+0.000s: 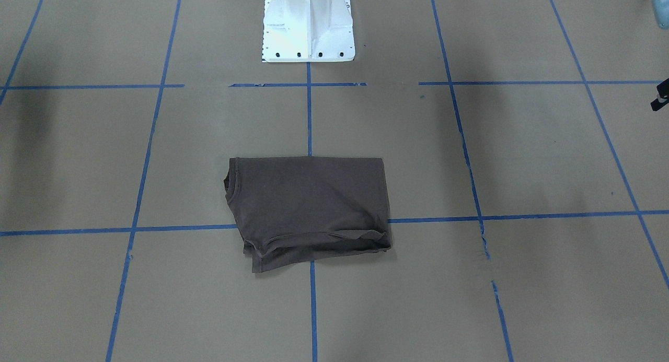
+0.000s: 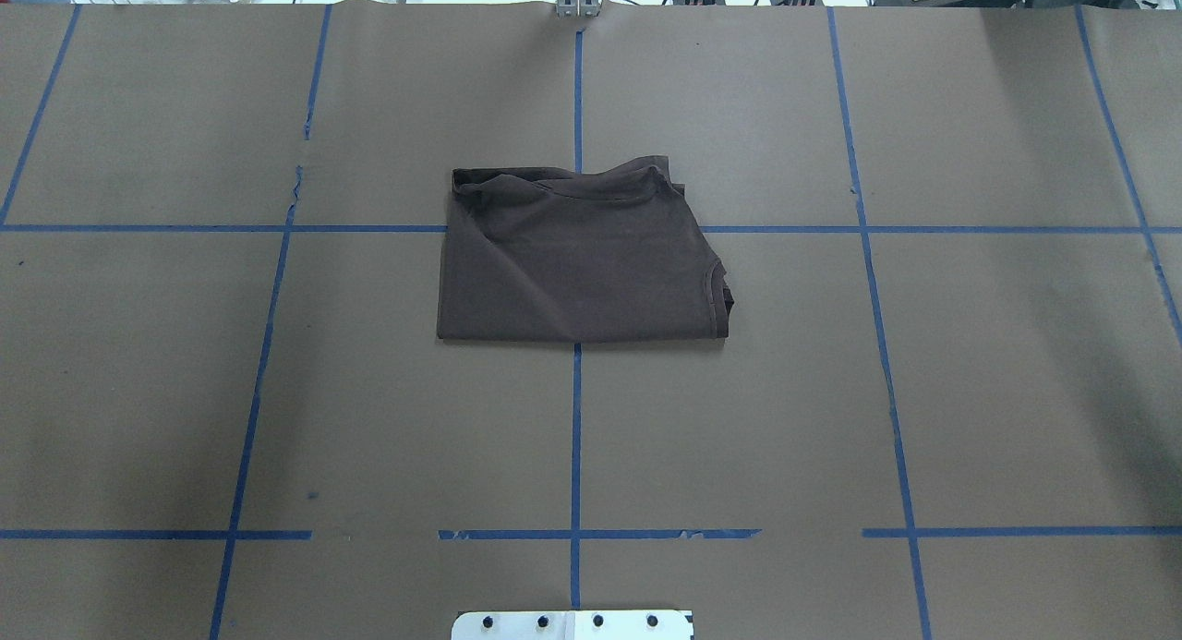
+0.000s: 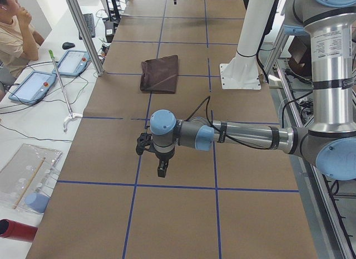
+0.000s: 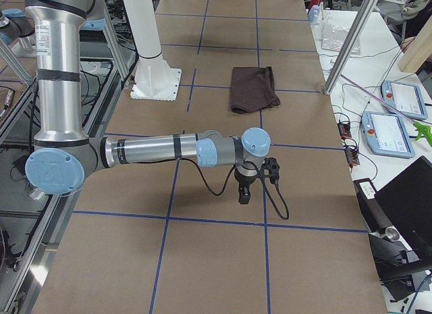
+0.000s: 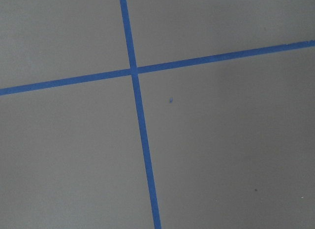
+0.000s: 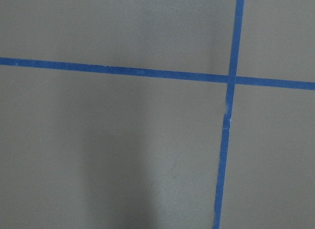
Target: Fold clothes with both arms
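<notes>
- Left pincer (image 3: pixel 161 170) is being held pointing down over the left end of the worktop (image 2: pixel 1016 391), and the right pincer (image 4: pixel 244 194) over the right end. How far either is parted cannot be told from the side views. No cloth is being seen hanging from either.
- Only bare covering and blue tape lines (image 5: pixel 139 120) are being shown by the wrist views.
- The dark brown T-shirt (image 2: pixel 577 261) is lying as a folded rectangle mid-worktop, across the centre line and well apart from both pincers.
- Folding is being judged at or near completion; the layers at the far hem are sitting unevenly.
- Any next move is being judged to call for squaring that hem with both arms.
</notes>
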Motion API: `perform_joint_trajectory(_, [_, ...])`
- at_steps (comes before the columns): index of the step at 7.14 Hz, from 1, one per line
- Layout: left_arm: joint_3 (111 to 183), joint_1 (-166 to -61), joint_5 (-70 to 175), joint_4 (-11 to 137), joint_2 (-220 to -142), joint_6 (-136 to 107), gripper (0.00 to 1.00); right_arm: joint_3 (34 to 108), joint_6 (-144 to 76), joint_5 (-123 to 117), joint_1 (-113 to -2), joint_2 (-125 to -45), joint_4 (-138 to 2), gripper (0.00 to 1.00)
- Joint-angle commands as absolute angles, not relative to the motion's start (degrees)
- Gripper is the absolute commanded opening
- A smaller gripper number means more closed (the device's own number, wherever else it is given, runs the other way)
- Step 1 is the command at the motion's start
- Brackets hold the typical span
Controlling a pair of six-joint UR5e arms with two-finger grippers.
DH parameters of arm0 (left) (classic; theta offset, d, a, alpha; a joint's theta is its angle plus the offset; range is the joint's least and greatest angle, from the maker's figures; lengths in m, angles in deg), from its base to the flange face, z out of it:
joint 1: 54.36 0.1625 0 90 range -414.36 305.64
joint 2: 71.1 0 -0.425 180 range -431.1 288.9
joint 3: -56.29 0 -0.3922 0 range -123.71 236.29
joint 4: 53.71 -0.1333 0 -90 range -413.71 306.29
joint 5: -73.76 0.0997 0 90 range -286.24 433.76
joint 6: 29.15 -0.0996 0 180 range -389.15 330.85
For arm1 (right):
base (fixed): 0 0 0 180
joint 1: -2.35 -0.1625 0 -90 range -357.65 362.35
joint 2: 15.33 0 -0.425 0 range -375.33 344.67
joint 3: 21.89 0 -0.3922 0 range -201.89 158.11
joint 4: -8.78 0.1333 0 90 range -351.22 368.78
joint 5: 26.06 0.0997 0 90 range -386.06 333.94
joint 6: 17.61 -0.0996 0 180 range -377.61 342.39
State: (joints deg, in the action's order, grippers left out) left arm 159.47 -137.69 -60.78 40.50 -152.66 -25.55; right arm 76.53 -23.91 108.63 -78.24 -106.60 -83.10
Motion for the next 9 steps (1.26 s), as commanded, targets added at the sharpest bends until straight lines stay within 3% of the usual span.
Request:
perform_joint_trajectory(1, [159.91, -137.68, -60.54, 39.19, -152.93, -25.54, 1.00, 76.81, -23.77, 108.59, -78.24, -106.38, -83.51, 1.00])
perform_joint_trajectory(9, [160.17, -137.68, -60.63, 39.27, -153.19, -25.54, 1.00, 77.34, -23.68, 108.59, -78.15, -107.44, -83.07, 1.00])
